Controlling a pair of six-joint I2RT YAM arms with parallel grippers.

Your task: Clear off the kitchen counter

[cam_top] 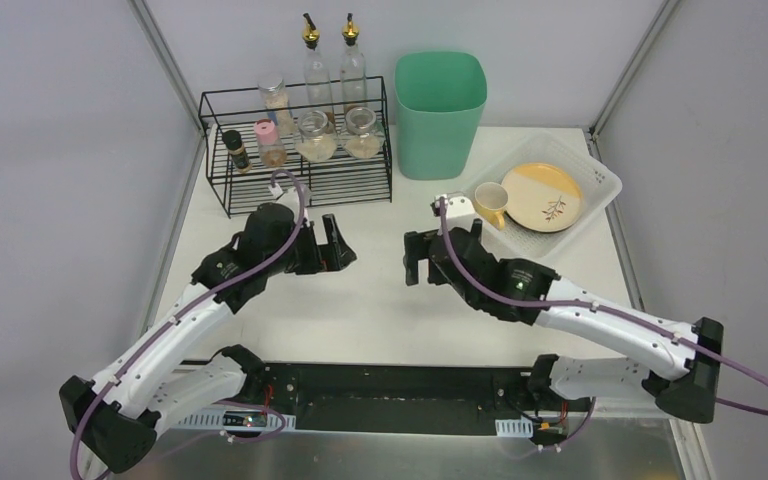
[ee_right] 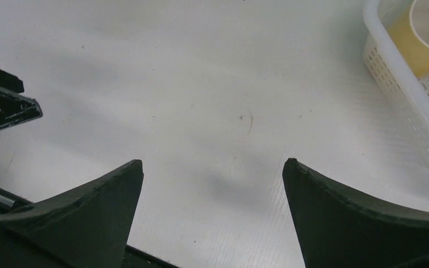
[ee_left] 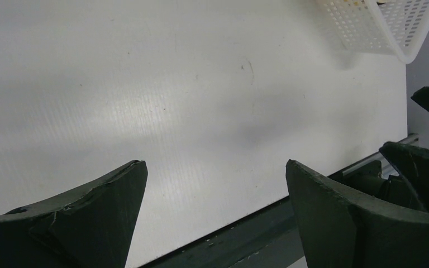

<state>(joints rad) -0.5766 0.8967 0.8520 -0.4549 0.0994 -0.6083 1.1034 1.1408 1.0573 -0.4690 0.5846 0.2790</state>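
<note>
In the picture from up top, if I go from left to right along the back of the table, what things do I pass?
Black wire rack with jars → green bin → white basket, with the yellow cup and then the plate inside.

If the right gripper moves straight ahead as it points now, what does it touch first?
Probably the bare counter: it alone fills the gap of the open right gripper; the basket lies aside.
</note>
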